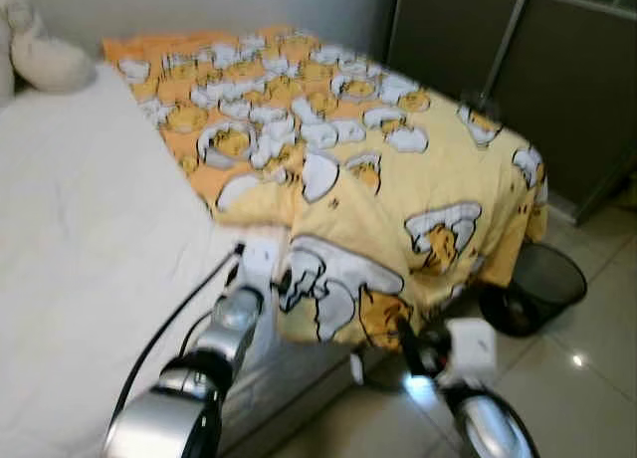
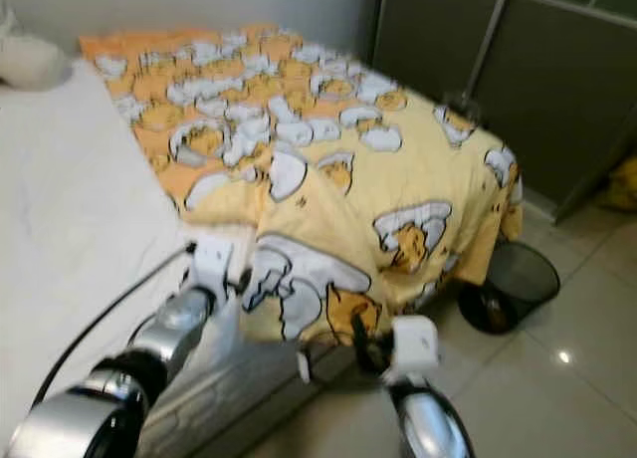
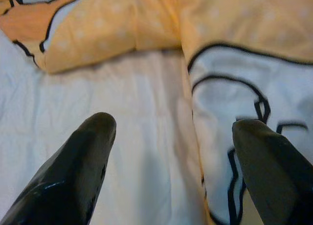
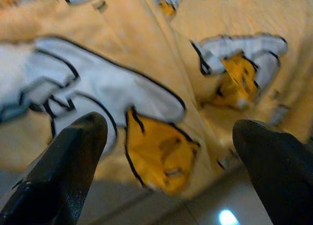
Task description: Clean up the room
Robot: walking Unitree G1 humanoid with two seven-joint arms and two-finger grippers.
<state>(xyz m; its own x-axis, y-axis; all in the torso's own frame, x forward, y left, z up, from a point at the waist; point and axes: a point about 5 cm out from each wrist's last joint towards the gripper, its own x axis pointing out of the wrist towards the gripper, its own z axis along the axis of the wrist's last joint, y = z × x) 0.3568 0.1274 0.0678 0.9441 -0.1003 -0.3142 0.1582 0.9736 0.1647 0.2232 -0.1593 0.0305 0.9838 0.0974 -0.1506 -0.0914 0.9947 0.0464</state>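
1. Two grippers are up in front of me at the near edge of the bed (image 1: pixel 70 279); both have their black fingers spread wide apart and neither one is pinching anything.
2. From the head camera I see the left gripper (image 1: pixel 284 279) reaching out at the near corner of the yellow blanket (image 1: pixel 398 179), where the cloth meets the white sheet (image 1: pixel 80 229); in the left wrist view one fingertip (image 3: pixel 95 132) sits over bare sheet and the other over the blanket's white-and-black print, so the blanket's edge runs between them.
3. I have the right gripper (image 1: pixel 403 343) lower down, pointed at the part of the blanket that hangs over the side of the bed toward the floor (image 1: pixel 567 378); its wrist view is blurred, yet the cartoon print shows between the two fingers (image 4: pixel 73 156), with tile below the hem.
4. I see the blanket, yellow and orange with a repeated white cartoon pattern, covering the far and right part of the bed; its near edge is rumpled and folded back, leaving the white sheet bare on the robot's left.
5. Off the bed's right corner a black mesh bin (image 1: pixel 537 284) stands on the glossy tile; a pale stuffed toy (image 1: pixel 45 55) lies at the far left end of the bed; dark cabinet doors (image 1: pixel 557 70) stand behind.
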